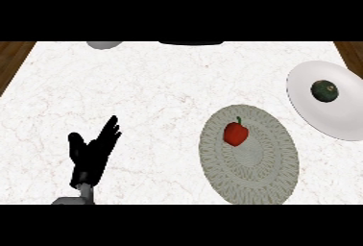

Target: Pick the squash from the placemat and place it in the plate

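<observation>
Squash [325, 90]: dark green, round, lying in the white plate [340, 120] at two o'clock. Red pepper [236, 133] on the placemat [248, 178]. My left hand [92, 151] rests open, eight o'clock on the bench [142, 86].

Bright even light, faint shadows, perhaps stretched plate [339, 108] at edge

White marble counter [142, 86]; wood floor [13, 53] beyond.
</observation>
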